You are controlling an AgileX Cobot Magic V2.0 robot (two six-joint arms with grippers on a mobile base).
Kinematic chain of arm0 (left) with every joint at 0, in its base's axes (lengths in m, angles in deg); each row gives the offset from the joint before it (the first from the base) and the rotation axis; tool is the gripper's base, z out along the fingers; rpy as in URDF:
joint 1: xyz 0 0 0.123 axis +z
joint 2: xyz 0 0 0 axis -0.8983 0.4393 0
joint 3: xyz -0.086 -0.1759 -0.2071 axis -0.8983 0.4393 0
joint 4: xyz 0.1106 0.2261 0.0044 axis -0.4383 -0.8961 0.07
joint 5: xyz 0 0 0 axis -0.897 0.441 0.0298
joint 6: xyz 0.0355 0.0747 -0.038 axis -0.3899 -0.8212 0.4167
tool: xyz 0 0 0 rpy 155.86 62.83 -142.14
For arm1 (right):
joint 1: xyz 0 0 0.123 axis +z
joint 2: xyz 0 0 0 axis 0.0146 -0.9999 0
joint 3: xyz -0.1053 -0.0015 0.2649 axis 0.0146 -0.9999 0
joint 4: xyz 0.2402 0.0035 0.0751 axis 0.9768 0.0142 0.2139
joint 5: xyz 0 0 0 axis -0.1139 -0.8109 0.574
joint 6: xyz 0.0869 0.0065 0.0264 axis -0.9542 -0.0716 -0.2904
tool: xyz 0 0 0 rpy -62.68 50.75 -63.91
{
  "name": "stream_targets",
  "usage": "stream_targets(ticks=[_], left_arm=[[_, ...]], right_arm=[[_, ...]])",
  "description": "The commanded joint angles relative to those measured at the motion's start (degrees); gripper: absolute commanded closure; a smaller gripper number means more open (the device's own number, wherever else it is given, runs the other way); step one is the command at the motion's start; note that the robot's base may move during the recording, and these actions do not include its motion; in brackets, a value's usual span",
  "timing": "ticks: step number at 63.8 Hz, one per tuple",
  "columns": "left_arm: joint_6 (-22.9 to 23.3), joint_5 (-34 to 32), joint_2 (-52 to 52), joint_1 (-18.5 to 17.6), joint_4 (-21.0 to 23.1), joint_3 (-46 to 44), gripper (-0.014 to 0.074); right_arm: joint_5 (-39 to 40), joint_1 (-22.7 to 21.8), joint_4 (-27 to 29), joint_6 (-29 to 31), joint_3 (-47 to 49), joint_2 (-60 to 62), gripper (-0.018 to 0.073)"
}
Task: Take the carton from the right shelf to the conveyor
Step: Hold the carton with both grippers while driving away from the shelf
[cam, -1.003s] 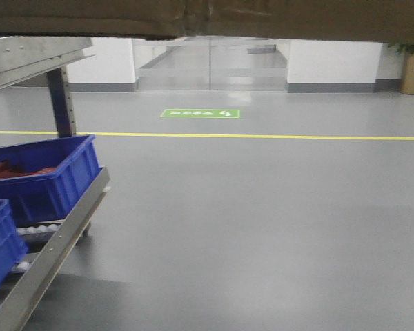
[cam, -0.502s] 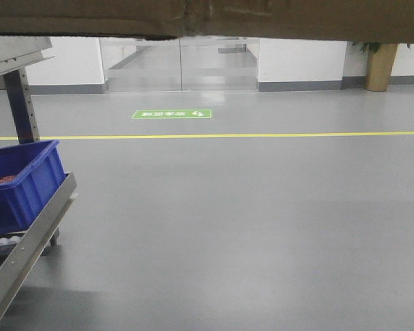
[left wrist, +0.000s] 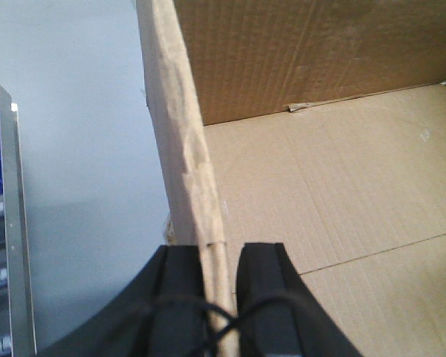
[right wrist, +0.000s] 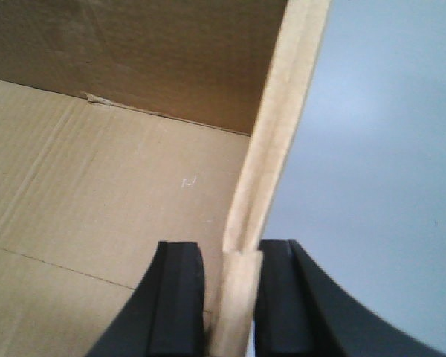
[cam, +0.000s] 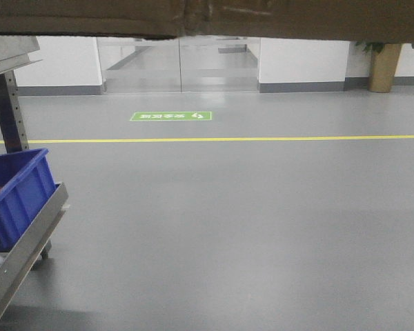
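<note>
The carton is an open brown cardboard box held up between both arms. Its underside [cam: 207, 17] fills the top strip of the front view. My left gripper [left wrist: 219, 253] is shut on the carton's left wall [left wrist: 186, 149], one finger inside and one outside. My right gripper [right wrist: 233, 249] is shut on the carton's right wall [right wrist: 282, 126] in the same way. The carton's inside [right wrist: 97, 171] is empty. The metal shelf [cam: 24, 248] stands at the left edge of the front view, and its rail shows in the left wrist view [left wrist: 11, 223]. The conveyor is out of view.
A blue bin [cam: 14, 193] sits on the shelf's roller rail beside a grey perforated upright [cam: 7, 114]. Grey floor runs ahead, with a yellow line [cam: 228, 139] and a green floor sign [cam: 170, 116]. Glass doors [cam: 179, 65] and a tall potted plant [cam: 384, 67] stand at the far wall.
The shelf and blue bins have slid left and partly out of the front view, and the nearer bin is gone from view. The carton stays in the same place at the top.
</note>
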Motion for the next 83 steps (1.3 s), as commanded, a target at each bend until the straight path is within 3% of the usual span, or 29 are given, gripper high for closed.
stream_targets(ticks=[1,83], left_arm=[[-0.4,-2.5,-0.6,-0.4,0.0,-0.5,0.0613],[-0.4,-2.5,-0.6,-0.4,-0.1,-0.5,0.0613]], right_arm=[[2.0,0.0,-0.2,1.5,0.1,0.6,0.0627],[2.2,0.0,-0.2,1.5,0.1,0.5,0.0627]])
